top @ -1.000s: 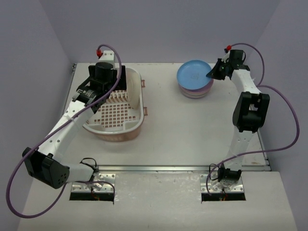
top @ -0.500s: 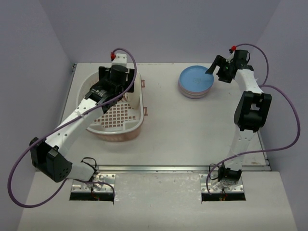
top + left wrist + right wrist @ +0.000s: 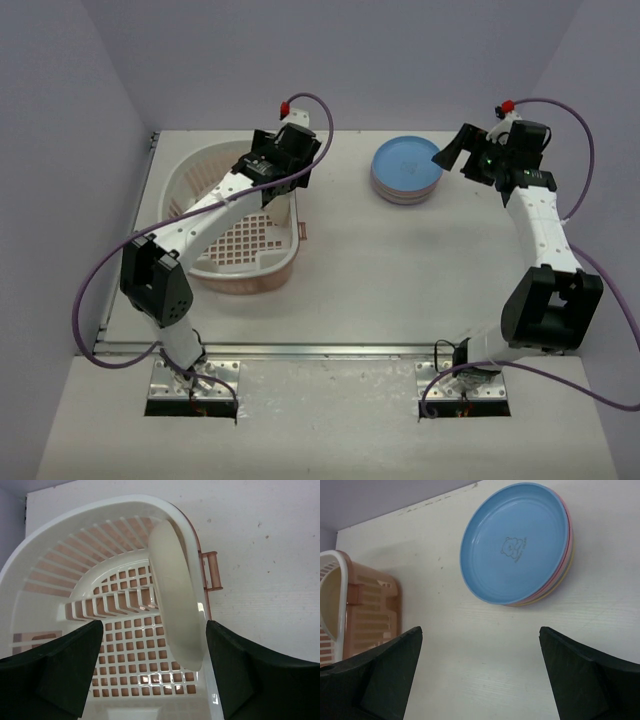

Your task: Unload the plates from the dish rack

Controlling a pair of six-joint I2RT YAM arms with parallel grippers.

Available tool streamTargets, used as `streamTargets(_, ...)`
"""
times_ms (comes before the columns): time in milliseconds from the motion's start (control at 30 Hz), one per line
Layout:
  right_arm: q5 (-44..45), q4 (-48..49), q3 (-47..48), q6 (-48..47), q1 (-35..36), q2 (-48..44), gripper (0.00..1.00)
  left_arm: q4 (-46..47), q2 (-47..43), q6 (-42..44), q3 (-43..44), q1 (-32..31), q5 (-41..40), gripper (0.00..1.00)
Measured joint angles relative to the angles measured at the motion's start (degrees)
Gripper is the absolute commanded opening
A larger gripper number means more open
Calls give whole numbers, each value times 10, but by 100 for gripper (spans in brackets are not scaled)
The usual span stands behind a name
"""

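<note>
I am on the last plate of the unloading. My left pincer (image 3: 155, 647) hangs over the far right end of the dish rack (image 3: 240, 276), jaws spread wide and holding nothing. The cream plate (image 3: 175, 605) stands on edge between them, leaning against the rack's right wall beside the small side handle (image 3: 212, 570). I see no other plate on the grid floor. My right pincer (image 3: 481, 632) is also wide open and empty, hovering above the table (image 3: 400, 270) just beside the stack, where the blue plate (image 3: 515, 540) lies on top of pink and yellow rims. Next, I judge, I should come down so one finger passes each face of the cream plate, close on its upper rim, and lift it straight up clear of the wall before carrying it toward the stack.
</note>
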Motion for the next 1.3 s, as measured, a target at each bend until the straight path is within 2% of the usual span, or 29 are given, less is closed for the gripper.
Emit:
streamTargets(233, -19, 14, -54, 7, 1, -43, 99, -33, 59, -28, 39, 0, 18, 75)
streamTargets(633, -41, 15, -65, 11, 1, -47, 99, -44, 65, -48, 20, 39, -12, 56)
streamTargets(967, -53, 15, -65, 22, 1, -47, 99, -21, 57, -57, -16, 49, -47, 54)
streamTargets(1100, -54, 15, -65, 22, 1, -48, 99, -20, 57, -59, -17, 50, -46, 45)
streamTargets(1300, -54, 15, -65, 22, 1, -48, 99, -21, 58, -58, -17, 50, -50, 38)
